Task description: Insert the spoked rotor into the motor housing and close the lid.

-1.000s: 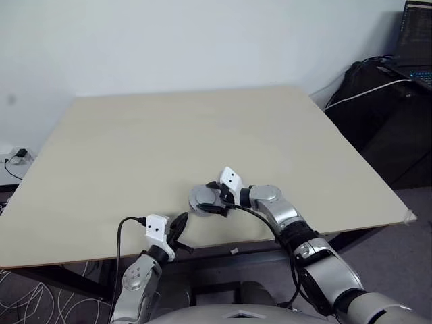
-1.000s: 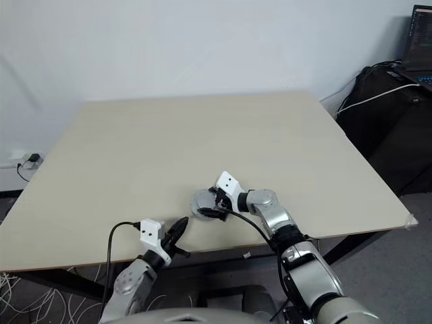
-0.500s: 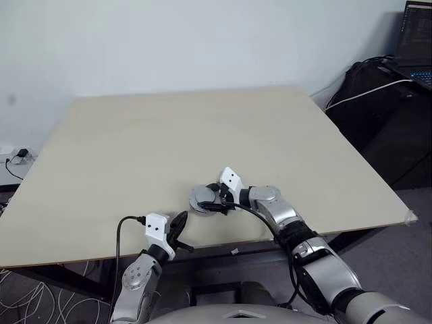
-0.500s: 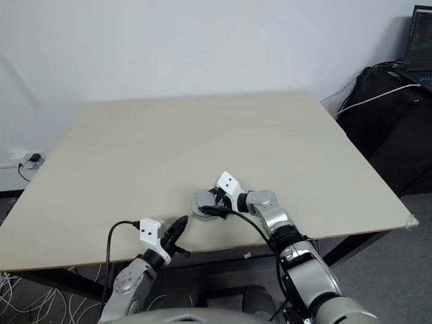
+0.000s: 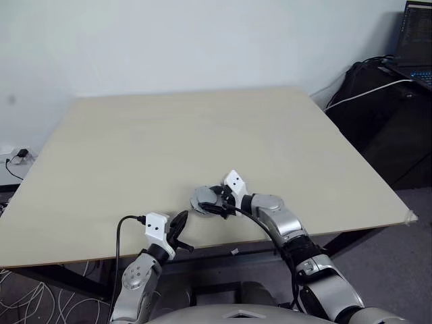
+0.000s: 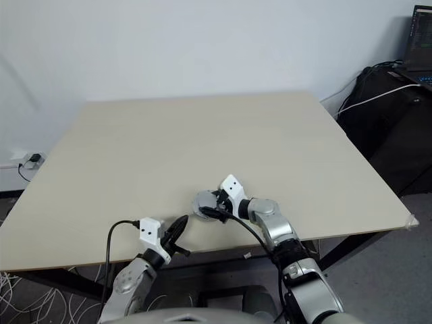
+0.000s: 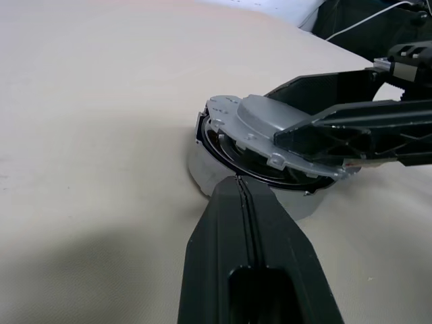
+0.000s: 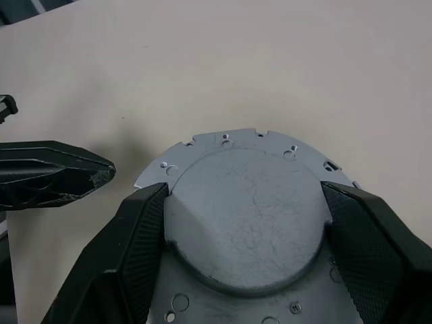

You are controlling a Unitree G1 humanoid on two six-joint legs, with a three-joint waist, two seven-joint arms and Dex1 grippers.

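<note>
The right gripper [image 8: 243, 223] has its two black fingers spread wide and pressed on opposite sides of the raised centre of the pale silver-grey round metal lid [image 8: 246, 202], so the disc sits squarely between the jaws, plain grey face up. That hold looks chosen to leave the lid's underside free to meet what lies beneath it.

In the left wrist view the lid is tilted, one edge raised, over the round shallow dark-rimmed motor housing [image 7: 253, 192] standing on the beige wooden table [image 5: 169, 135]; a dark ring shows in the gap, but whether the spoked rotor is seated inside I cannot tell. My guess is the lid is being levelled down to close.

The left gripper [image 7: 246, 223] has its fingers pressed together, holding nothing. Its tip sits just beside the housing's near wall, possibly touching it, apparently as a stop so the housing cannot slide.
</note>
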